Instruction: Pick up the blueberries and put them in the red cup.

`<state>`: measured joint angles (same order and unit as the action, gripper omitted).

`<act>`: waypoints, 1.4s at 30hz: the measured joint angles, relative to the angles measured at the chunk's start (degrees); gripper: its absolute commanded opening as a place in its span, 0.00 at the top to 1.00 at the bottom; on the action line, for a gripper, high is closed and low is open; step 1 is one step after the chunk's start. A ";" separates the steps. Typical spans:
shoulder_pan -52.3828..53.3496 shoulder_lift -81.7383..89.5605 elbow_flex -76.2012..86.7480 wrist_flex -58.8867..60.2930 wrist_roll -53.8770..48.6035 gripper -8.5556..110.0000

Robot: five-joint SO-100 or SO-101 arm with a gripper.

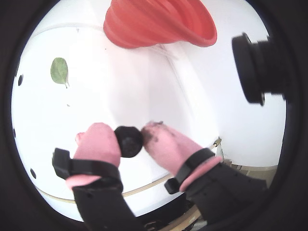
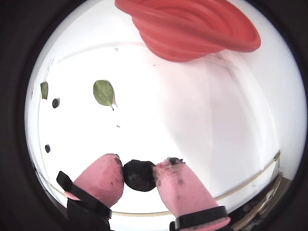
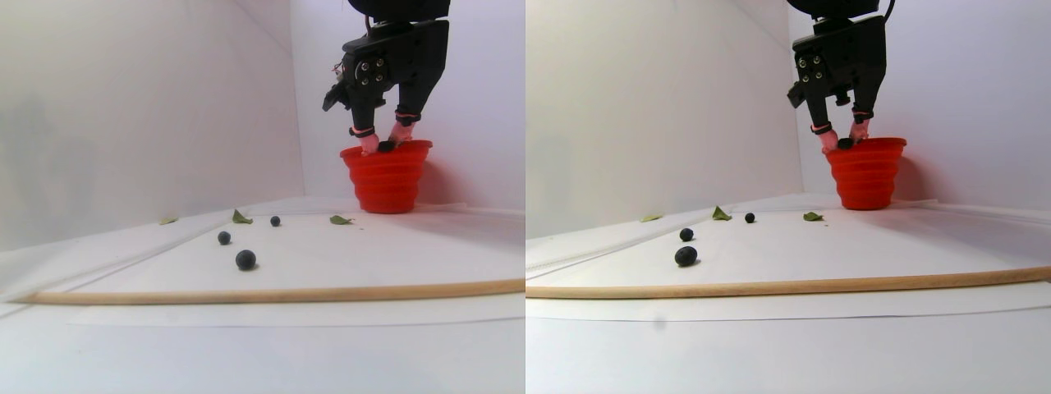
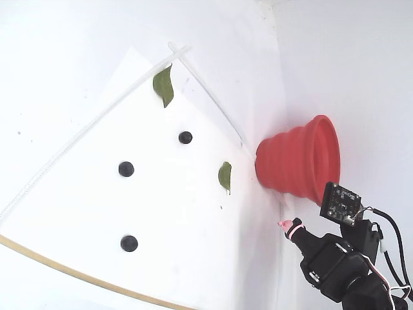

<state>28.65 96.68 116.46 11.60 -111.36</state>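
You find no text, label, brand, number or sign that can be read in any of these views. The small circuit board point(image 4: 341, 202) on the arm in the fixed view carries tiny markings (too small and blurred for you to make out), and the red cup point(image 4: 298, 163) shows no print.

The red cup point(image 1: 159, 24) is cut off by the top edge in both wrist views.
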 measured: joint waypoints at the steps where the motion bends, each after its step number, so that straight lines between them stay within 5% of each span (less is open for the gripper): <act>1: 0.00 0.00 -0.62 0.00 0.09 0.82; 42: 1.58 -7.12 -19.69 -0.35 2.46 0.81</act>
<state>30.23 89.56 96.77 11.25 -108.90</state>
